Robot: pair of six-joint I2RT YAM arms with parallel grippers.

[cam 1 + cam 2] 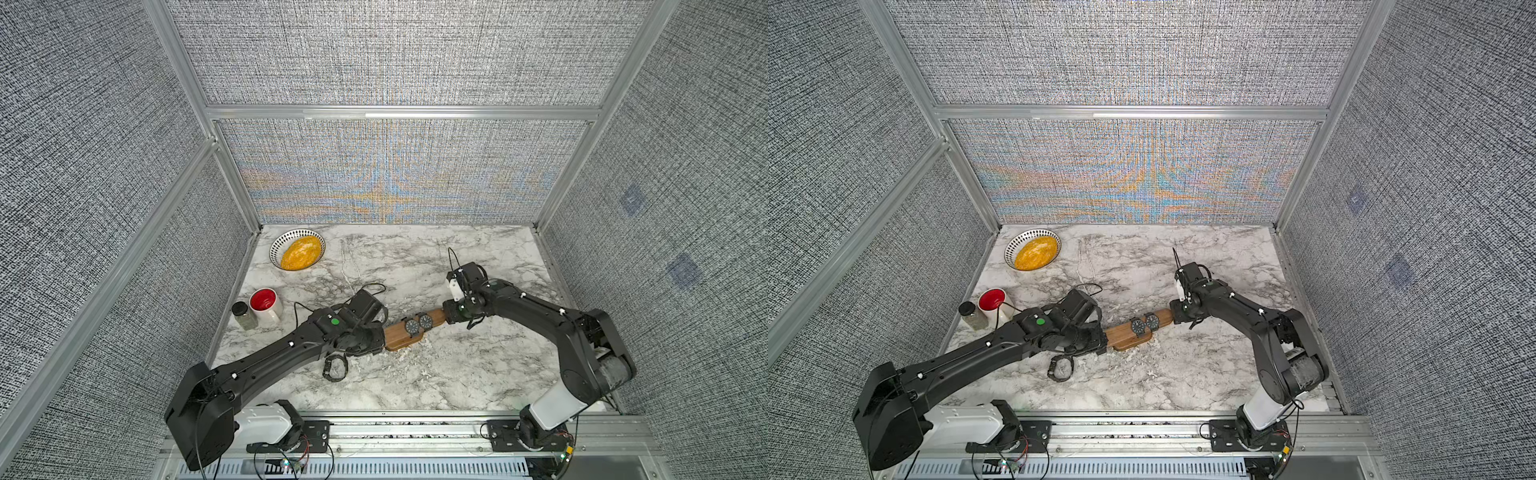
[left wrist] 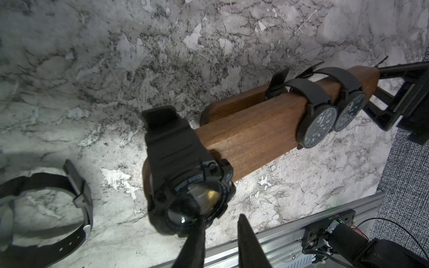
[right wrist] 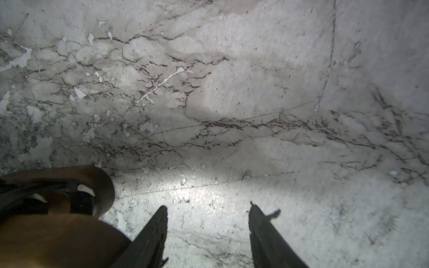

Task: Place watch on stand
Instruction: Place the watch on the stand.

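Marble worktop (image 1: 457,374) seen from above, with a long brown wooden stand (image 1: 397,336) lying slantwise near its middle and a black robot arm reaching to each end. Strapped around the stand, side by side and touching, two round-faced dark watches (image 2: 321,125), closer to the end by the right arm. At the stand's opposite end, a chunky black sport watch (image 2: 192,185) set over the rounded tip, brown wood showing on both sides of its strap; hidden beneath the left arm in both top views. Left end effector (image 2: 221,218) right at this watch, fingers close together with a narrow strip of worktop showing between them, one finger (image 2: 195,241) overlapping the edge of the case; clamped on the watch or merely touching it, impossible to tell. Right end effector (image 3: 208,204) at the stand's far end, fingers apart with nothing between them, the wood's rounded tip just beside one finger. Near the stand, on the side toward the arm bases, a loose watch (image 2: 79,183) with a grey buckle, lying on the worktop partly under the left arm. Well apart from the stand, beyond the left arm, a white mug (image 1: 272,318) with a red inside and a small dark-lidded jar (image 1: 244,318) just beside it; farther back, a striped-rim bowl (image 1: 276,249) of yellow-orange contents.
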